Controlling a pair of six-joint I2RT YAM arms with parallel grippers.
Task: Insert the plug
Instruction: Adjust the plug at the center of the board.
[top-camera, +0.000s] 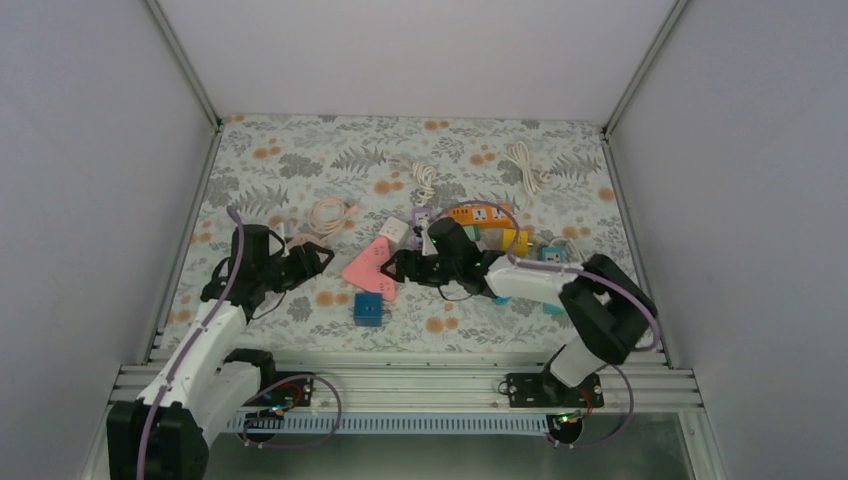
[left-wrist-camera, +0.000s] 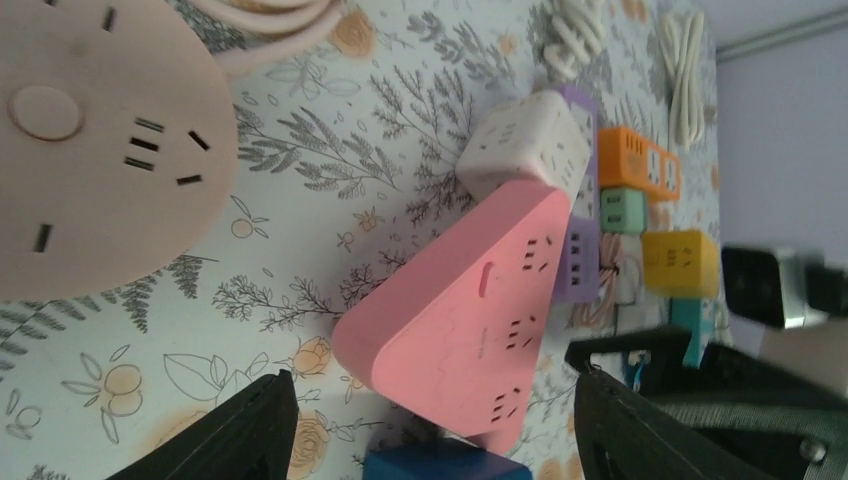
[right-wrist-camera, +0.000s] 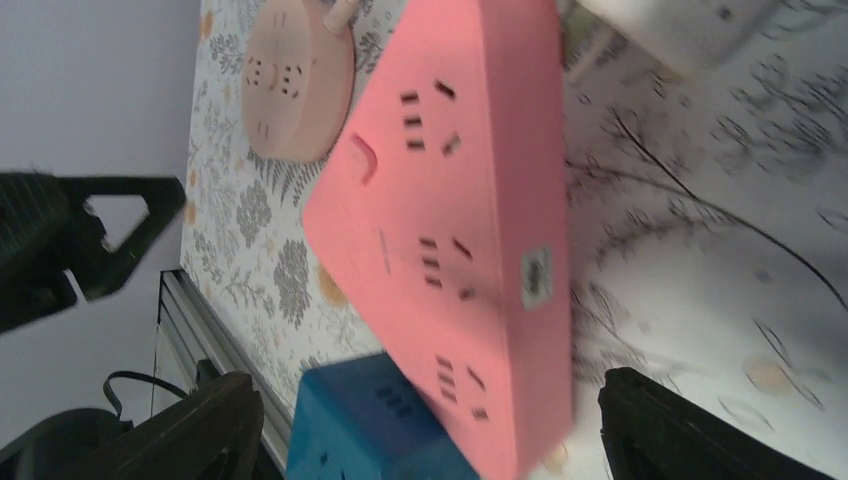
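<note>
A pink triangular power strip lies on the floral table between my grippers; it also shows in the left wrist view and the right wrist view. A blue socket cube sits against its near corner. My left gripper is open and empty just left of the strip, its jaws wide apart. My right gripper is open and empty at the strip's right edge. A round pale-pink socket with a coiled cable lies by the left gripper. I cannot make out any plug.
A white cube, a purple strip, an orange strip and a yellow cube cluster behind the right gripper. Two white coiled cables lie further back. White walls close in both sides.
</note>
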